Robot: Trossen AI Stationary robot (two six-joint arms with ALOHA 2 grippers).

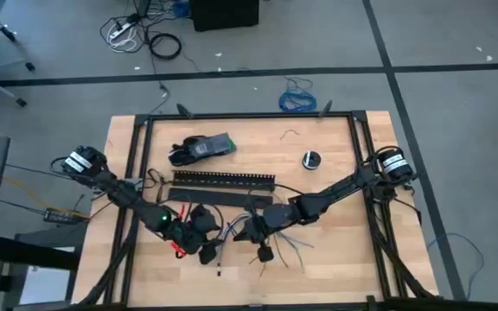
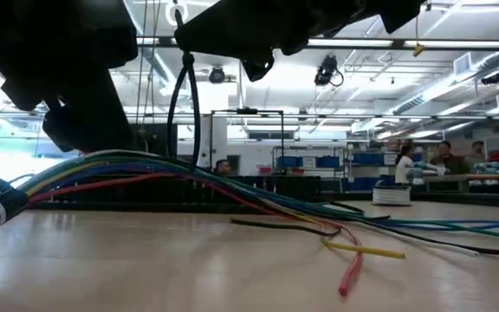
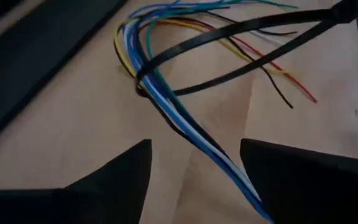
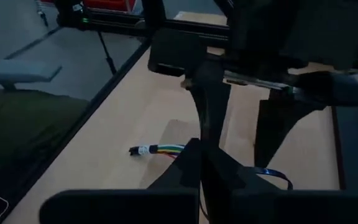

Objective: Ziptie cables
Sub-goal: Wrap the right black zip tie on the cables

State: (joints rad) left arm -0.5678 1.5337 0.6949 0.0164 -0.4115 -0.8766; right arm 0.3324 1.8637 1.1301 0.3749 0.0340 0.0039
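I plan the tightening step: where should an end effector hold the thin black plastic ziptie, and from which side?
Probably the long free tail of the black plastic ziptie, approached from above: it sticks out past the loop around the multicoloured wire bundle.

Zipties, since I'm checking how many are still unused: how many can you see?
1: a ziptie looped around the cables, seen in the left wrist view. A second may be hidden from these views.

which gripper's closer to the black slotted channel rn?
About even, right marginally. In the high view the right gripper sits just below the black slotted channel near its right half; the left gripper sits just below its left half.
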